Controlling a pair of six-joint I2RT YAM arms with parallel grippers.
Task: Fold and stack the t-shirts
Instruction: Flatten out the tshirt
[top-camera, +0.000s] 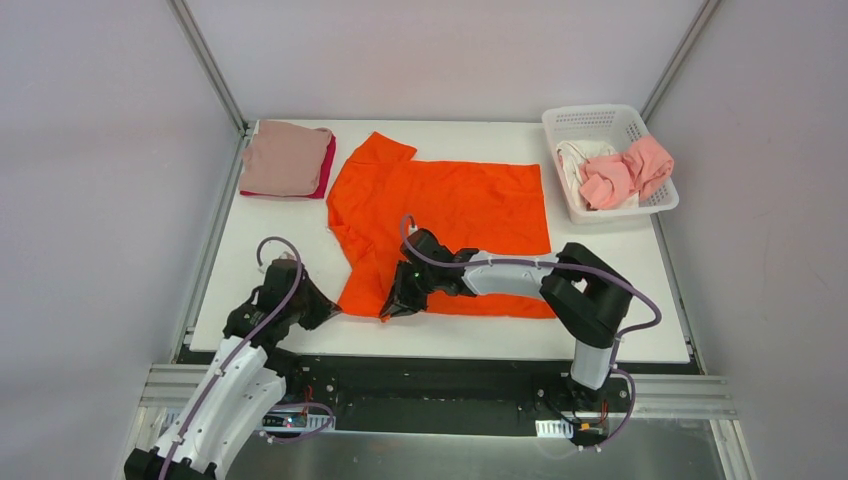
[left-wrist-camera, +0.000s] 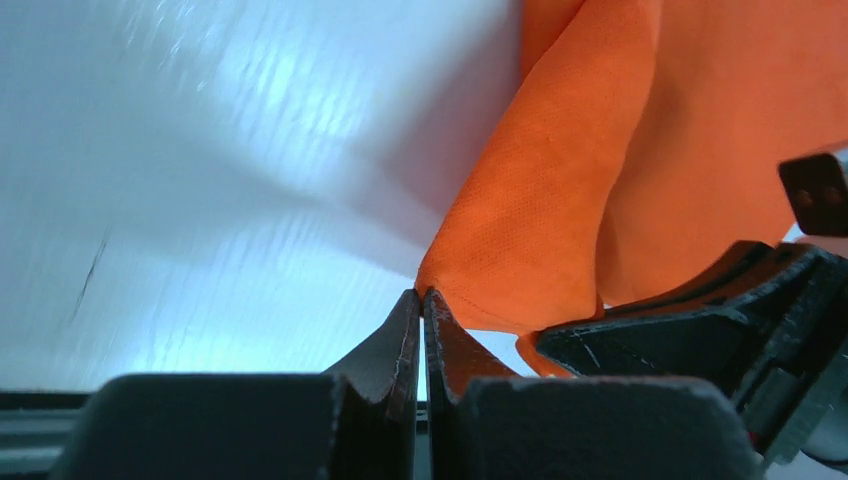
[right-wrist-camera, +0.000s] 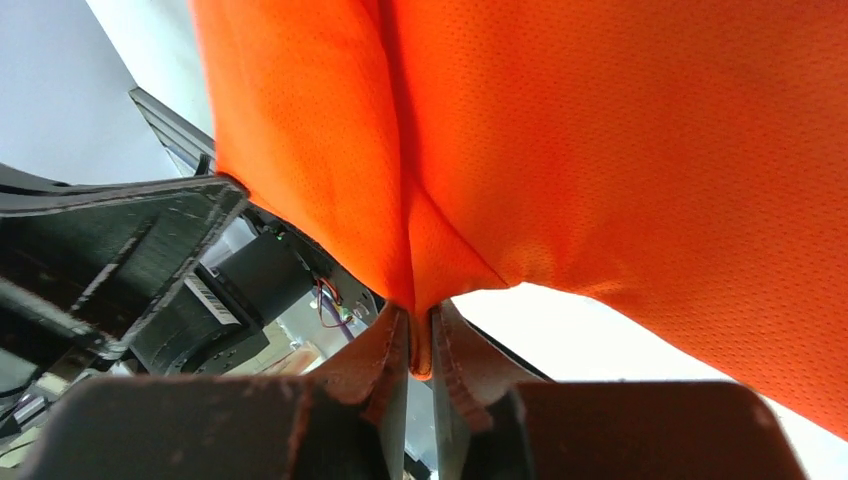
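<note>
The bright orange t-shirt (top-camera: 450, 210) lies spread on the white table (top-camera: 620, 300), with its left side bunched. My left gripper (top-camera: 328, 308) is at the shirt's near left corner. In the left wrist view (left-wrist-camera: 422, 296) its jaws are shut, with the pointed corner of orange cloth (left-wrist-camera: 540, 230) pinched at the very tips. My right gripper (top-camera: 393, 306) is at the shirt's near edge, just right of the left one. In the right wrist view (right-wrist-camera: 420, 335) it is shut on a fold of orange cloth (right-wrist-camera: 600, 150) that hangs raised off the table.
A folded dusty pink shirt (top-camera: 285, 157) lies on a crimson one (top-camera: 327, 172) at the back left corner. A white lattice basket (top-camera: 597, 117) at the back right holds a salmon pink shirt (top-camera: 630, 170) and a white one (top-camera: 578, 160). The table's near edge is just below both grippers.
</note>
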